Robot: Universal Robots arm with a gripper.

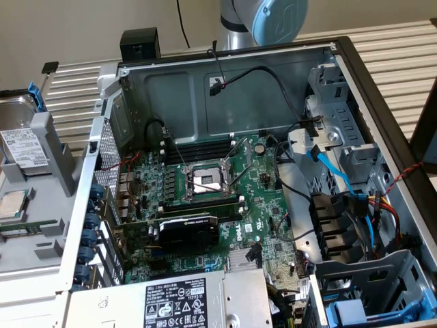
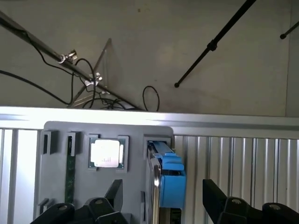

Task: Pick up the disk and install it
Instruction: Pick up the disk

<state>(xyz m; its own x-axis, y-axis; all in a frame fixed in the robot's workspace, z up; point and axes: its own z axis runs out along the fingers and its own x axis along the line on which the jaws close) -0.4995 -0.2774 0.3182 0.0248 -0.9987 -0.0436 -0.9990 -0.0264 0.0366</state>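
- Disk (image 2: 170, 177): rectangular metal hard drive with a bare silver edge, in a glossy blue plastic carrier frame. It stands on edge in a slot of a grey moulded plastic holder (image 2: 126, 130).
- Exterior view: the disk (image 1: 20, 147) shows its white printed label. It sits at the exterior view's left, outside the computer case.
- End effector (image 2: 163, 198): two matte black fingers (image 2: 114, 193) spread wide, gripping nothing. They stand on either side of the disk. They look clear of it, but the frame edge cuts off the lower part, so contact cannot be ruled out.
- Small square silver processor chip (image 2: 106, 153) lies flat in a pocket of the holder, just beside the disk's slot.
- The holder rests on a pale ribbed metal worktop (image 2: 233, 163).
- Open grey sheet-metal computer case (image 1: 177, 96) holds a green motherboard (image 1: 205, 198). A grey power-supply box (image 1: 184, 301) with a black-and-white label is at its near edge.
- Smooth grey-and-blue robot arm (image 1: 263, 20) rises behind the case.
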